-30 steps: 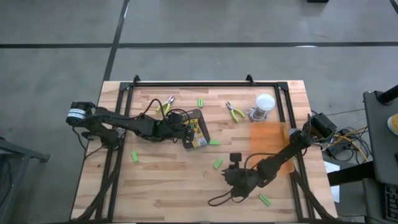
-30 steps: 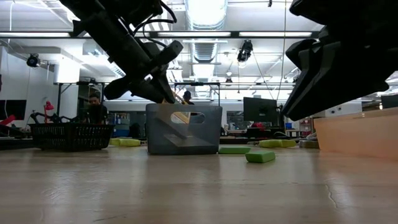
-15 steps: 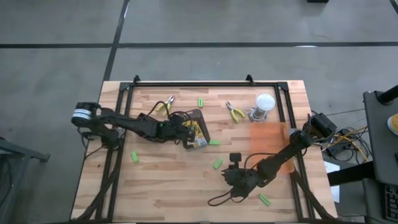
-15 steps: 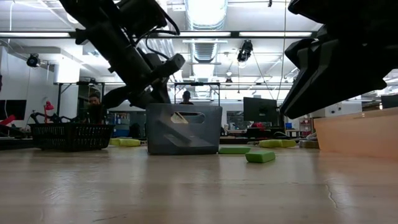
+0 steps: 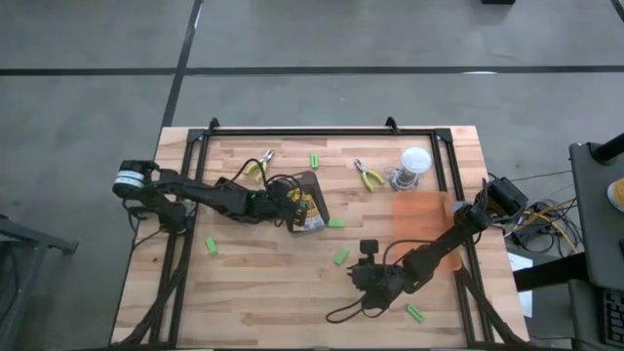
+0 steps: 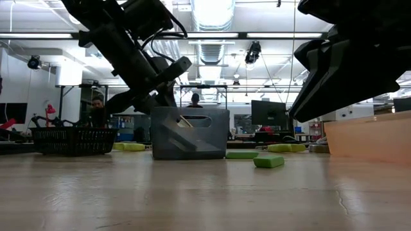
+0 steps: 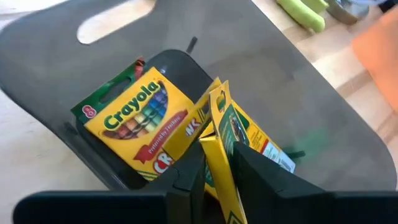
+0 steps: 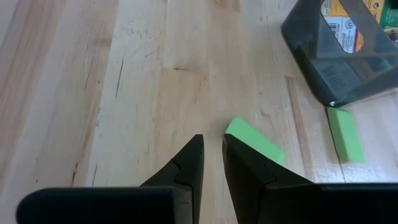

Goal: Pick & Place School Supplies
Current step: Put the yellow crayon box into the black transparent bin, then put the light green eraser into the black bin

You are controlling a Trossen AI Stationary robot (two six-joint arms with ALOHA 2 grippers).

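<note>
My left gripper (image 5: 292, 202) (image 7: 217, 163) is over the dark grey tray (image 5: 310, 177) (image 7: 261, 68), shut on a yellow-and-green crayon box (image 7: 225, 121). Two more crayon boxes (image 7: 134, 118) lie flat on the tray's floor. Green sticks (image 5: 211, 246) (image 5: 315, 161) (image 5: 335, 223) (image 5: 341, 256) (image 5: 415, 313) lie flat on the wood. Two pliers (image 5: 259, 166) (image 5: 369, 176) lie near the far edge. My right gripper (image 5: 361, 275) (image 8: 212, 152) waits slightly open near the table's near edge, short of one stick (image 8: 252, 140). My left gripper pinches the crayon box between its two fingers by the thin edge nearest the wrist (image 7: 219, 142). The fingers slant down from the table's left side. The box stands on edge, tilted, with its far part down inside the tray beside the flat boxes.
A clear jar with a white lid (image 5: 414, 164) stands at the far right. An orange translucent block (image 5: 421, 219) sits on the right side, beside my right arm. A black frame runs along the table's far edge and sides (image 5: 302, 132). Bare wood lies near left.
My left gripper has moved slightly toward the table's right and down at the tray, still shut on the crayon box. The box has sunk lower inside the tray.
</note>
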